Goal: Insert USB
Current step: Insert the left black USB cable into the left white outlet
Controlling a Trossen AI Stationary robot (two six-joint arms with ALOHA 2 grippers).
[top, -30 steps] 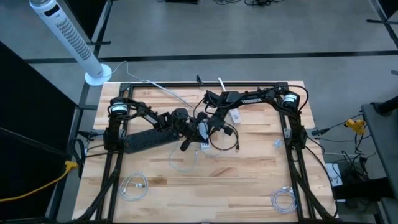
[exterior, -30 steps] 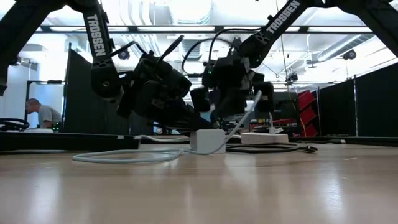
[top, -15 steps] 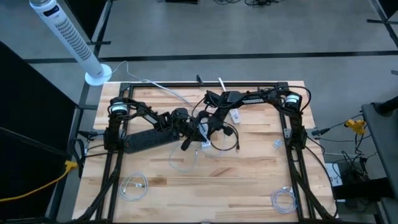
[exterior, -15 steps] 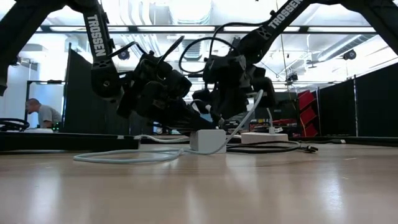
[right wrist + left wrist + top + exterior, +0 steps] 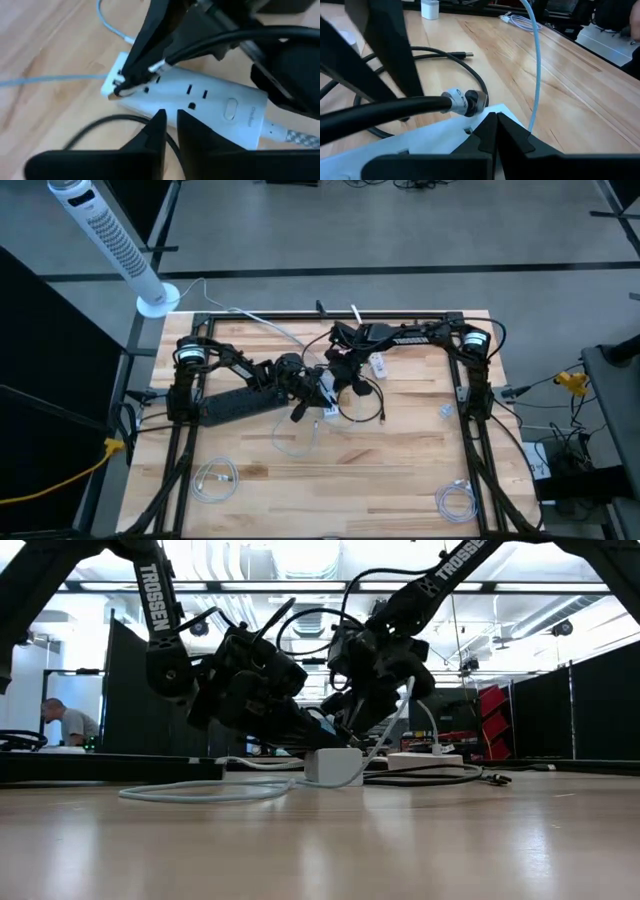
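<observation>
A white power strip (image 5: 200, 107) lies flat on the table's middle (image 5: 327, 410). A black cable (image 5: 225, 40) ends in a USB plug (image 5: 470, 99) at the strip's end (image 5: 119, 91); I cannot tell whether the plug sits in a port. My left gripper (image 5: 495, 122) is shut, with its tips on the strip right beside the plug, as the right wrist view also shows (image 5: 122, 84). My right gripper (image 5: 171, 117) hangs above the strip (image 5: 362, 715), open by a narrow gap, with nothing between its fingers. My left gripper presses its shut fingertips (image 5: 131, 75) down on the strip's top, near the plug end (image 5: 470, 134). The fingers slant down from the table's left. The strip lies flat on the table under them. The plug sits just past the tips, not between them.
A black cable loop (image 5: 365, 405) lies right of the strip, and a thin pale cable (image 5: 536, 75) runs off toward the near edge. A black bar (image 5: 235, 405) lies under the left arm. A white adapter (image 5: 378, 367) and coiled white cables (image 5: 213, 478) (image 5: 455, 500) lie around.
My right gripper has stayed roughly where it was above the strip, but has tipped. My left gripper and the strip have stayed where they were.
</observation>
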